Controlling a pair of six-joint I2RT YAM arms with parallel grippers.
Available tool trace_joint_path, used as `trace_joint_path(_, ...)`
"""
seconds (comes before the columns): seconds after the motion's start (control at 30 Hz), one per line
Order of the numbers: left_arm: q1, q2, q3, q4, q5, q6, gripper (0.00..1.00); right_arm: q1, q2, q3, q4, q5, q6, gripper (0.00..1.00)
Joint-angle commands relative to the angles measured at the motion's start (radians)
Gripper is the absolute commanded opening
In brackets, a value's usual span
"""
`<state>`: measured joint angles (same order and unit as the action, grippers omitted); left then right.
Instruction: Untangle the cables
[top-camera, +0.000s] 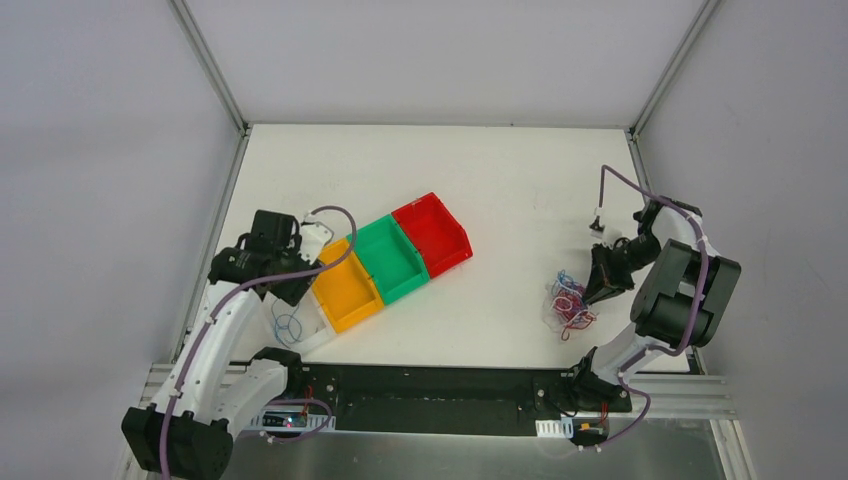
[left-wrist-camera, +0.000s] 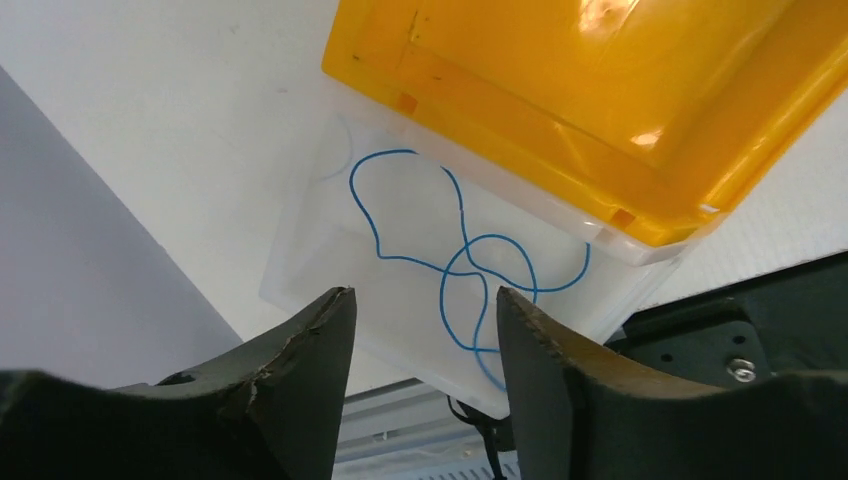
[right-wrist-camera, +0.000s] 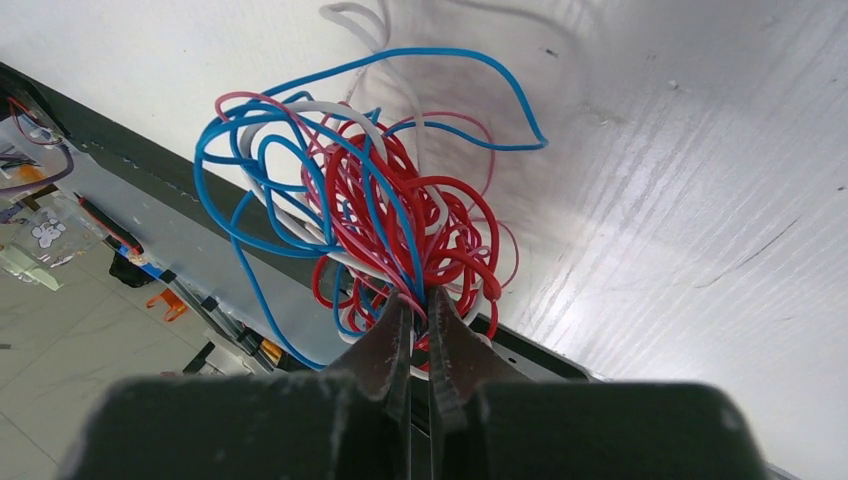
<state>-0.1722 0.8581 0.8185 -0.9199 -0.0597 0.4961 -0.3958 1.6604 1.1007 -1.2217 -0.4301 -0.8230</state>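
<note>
right fingers (right-wrist-camera: 385, 350) clamp shut on the cable tangle (right-wrist-camera: 400, 210); left fingers (left-wrist-camera: 300, 380) stand apart, empty, over a lone blue cable (left-wrist-camera: 468, 262). many strands gripped: pulling could tighten knots.

A row of four bins (top-camera: 388, 258) runs diagonally over the left half of the table (top-camera: 500, 170), from the near-left corner toward the centre. The nearest bin (left-wrist-camera: 310, 215) of the row contains a single cable (left-wrist-camera: 466, 250). The left gripper (left-wrist-camera: 425, 305) is above that bin. The cable tangle (top-camera: 570, 303) is located near the right edge, with the right gripper (right-wrist-camera: 420, 310) at its right side.
</note>
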Motion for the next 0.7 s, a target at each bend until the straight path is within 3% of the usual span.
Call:
trace_joint_path(0.0,0.008,0.065,0.244,-0.042,0.182,-0.065,0.60,-0.005,-0.081,0.006,-0.095,-0.093,-0.019,0.00)
trace_joint_path(0.13,0.005,0.188,0.481,-0.070,0.525,-0.148,0.74,0.005,-0.145,0.017,-0.125,-0.180,-0.032,0.00)
trace_joint_path(0.23,-0.094,0.325,0.593,-0.016,0.803,-0.210,0.73,0.017,-0.205,0.027,-0.143,-0.244,-0.027,0.00)
trace_joint_path(0.33,-0.294,0.445,0.625,0.175,0.863,-0.292,0.71,0.045,-0.264,0.055,-0.199,-0.288,-0.033,0.00)
trace_joint_path(0.47,-0.459,0.594,0.666,0.479,0.938,-0.479,0.65,0.095,-0.331,0.080,-0.289,-0.316,-0.050,0.00)
trace_joint_path(0.57,-0.592,0.613,0.618,0.715,0.900,-0.462,0.65,0.162,-0.368,0.079,-0.327,-0.321,-0.037,0.00)
trace_joint_path(0.67,-0.692,0.643,0.606,0.833,0.873,-0.386,0.58,0.215,-0.384,0.090,-0.332,-0.326,0.000,0.00)
